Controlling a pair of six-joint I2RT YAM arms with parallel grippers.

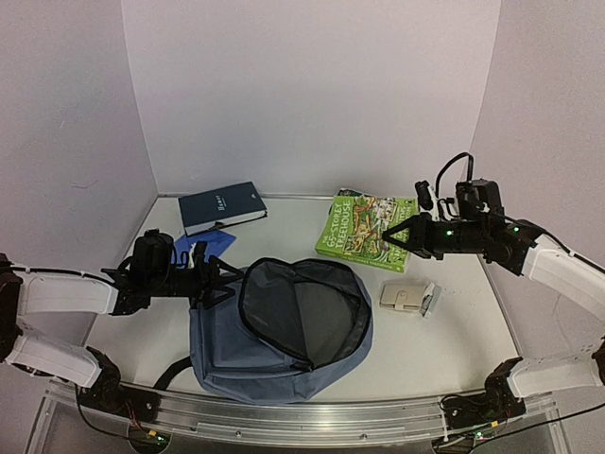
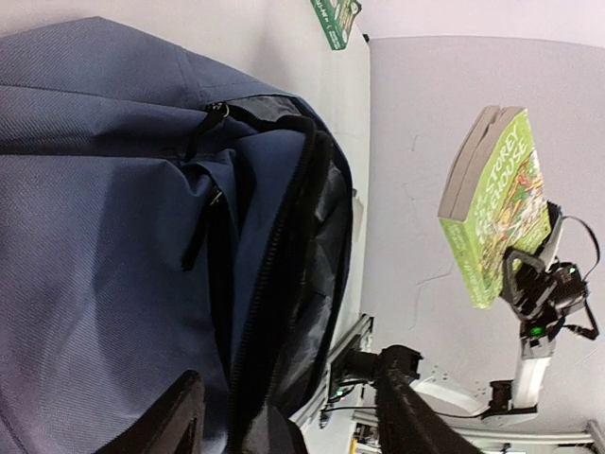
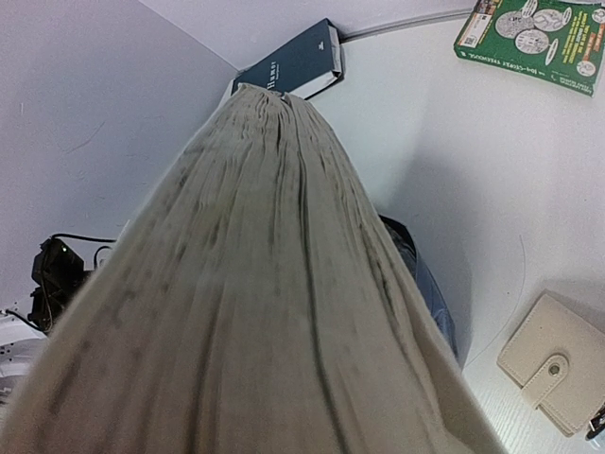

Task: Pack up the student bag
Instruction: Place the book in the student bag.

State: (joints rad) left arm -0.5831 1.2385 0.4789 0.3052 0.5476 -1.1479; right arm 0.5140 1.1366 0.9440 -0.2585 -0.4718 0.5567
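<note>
Two claws show: the left gripper [image 1: 223, 280] has its fingers [image 2: 180, 416] spread wide, with the zipper rim of the bag [image 1: 250, 364] lying between them, and the right gripper [image 1: 391, 236] pinches a green book [image 1: 359, 232] raised above the table [image 1: 454, 345]. The bag lies unzipped at the table's near middle, with a wallet [image 1: 401, 298] on the right.

The backpack [image 2: 113, 236] fills the left side, its zipper open along the dark rim. The left gripper's [image 2: 288, 407] 2 fingers stand apart on either side of that rim. Beyond, the right gripper [image 2: 529, 284] clamps a green book [image 2: 496, 199].
</note>
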